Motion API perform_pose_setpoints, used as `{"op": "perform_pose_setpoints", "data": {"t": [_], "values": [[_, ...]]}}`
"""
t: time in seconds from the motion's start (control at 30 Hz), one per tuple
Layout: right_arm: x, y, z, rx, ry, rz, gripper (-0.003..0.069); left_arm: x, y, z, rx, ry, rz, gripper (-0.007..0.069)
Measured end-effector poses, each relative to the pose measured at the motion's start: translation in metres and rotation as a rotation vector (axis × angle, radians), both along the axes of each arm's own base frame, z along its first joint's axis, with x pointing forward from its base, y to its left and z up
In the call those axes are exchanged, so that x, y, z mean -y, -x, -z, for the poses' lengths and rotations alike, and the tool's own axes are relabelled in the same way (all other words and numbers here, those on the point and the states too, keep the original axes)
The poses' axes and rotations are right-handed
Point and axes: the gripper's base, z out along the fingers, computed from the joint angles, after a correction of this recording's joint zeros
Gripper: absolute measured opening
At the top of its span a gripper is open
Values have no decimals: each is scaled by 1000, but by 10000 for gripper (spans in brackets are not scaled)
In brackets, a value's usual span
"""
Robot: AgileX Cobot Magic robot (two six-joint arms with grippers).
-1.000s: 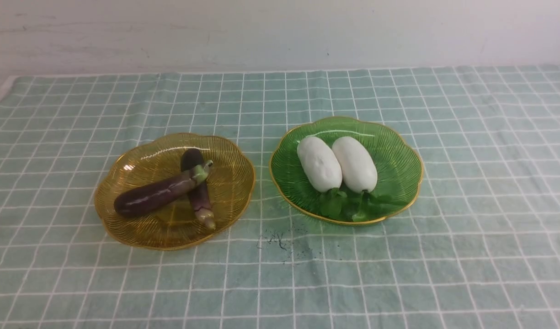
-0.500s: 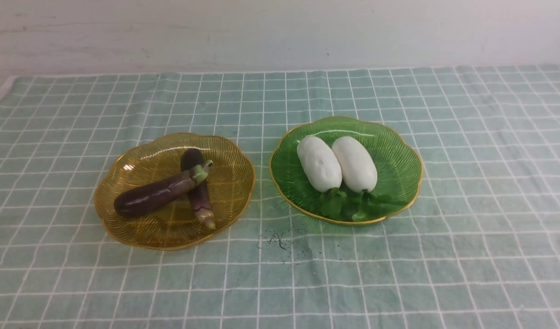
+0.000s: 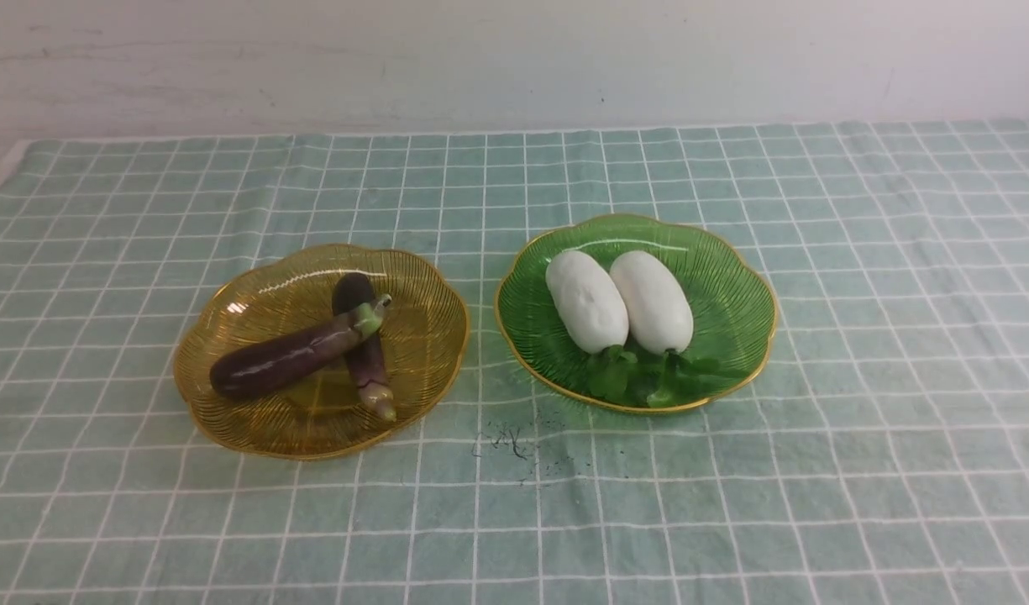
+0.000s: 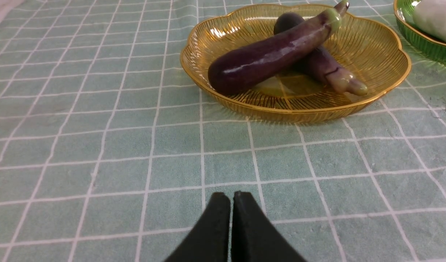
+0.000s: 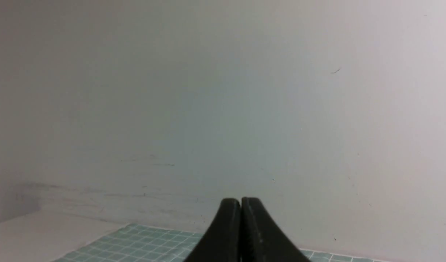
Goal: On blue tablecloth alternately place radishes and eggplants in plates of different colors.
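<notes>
Two dark-purple eggplants [image 3: 283, 360] lie crossed in the amber-yellow plate [image 3: 422, 357] on the blue tablecloth [image 3: 858, 420]. Two white radishes [image 3: 619, 300] lie side by side in the green plate [image 3: 732, 294], leafy tops toward me. Neither gripper shows in the front view. In the left wrist view my left gripper [image 4: 231, 198] is shut and empty, low over the cloth, short of the amber plate [image 4: 386, 43] with its eggplants [image 4: 266, 60]. In the right wrist view my right gripper [image 5: 240, 203] is shut and empty, facing the wall.
A white wall [image 3: 514, 59] runs behind the table. A dark smudge [image 3: 514, 441] marks the cloth in front of the two plates. The cloth's left edge shows at the far left corner [image 3: 2, 168].
</notes>
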Motion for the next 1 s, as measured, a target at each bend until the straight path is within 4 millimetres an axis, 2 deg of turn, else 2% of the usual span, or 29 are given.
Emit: {"op": "perform_pose_setpoints", "data": {"t": [0.23,0.3,0.47,0.63,0.73,1.0], "values": [[-3,1,3,16,92,-12,-11,0,0,0,0,0,0,-7],[-5,-2,10,-8,118,-1,-11,0,0,0,0,0,0,-7],[-7,-16,38,-110,162,154,-11,0,0,0,0,0,-1,-7],[1,-38,112,-348,242,416,-11,0,0,0,0,0,-5,-7],[6,-41,142,-480,263,494,-10,0,0,0,0,0,-5,-7],[8,-41,143,-489,263,528,-10,0,0,0,0,0,-6,-7]]}}
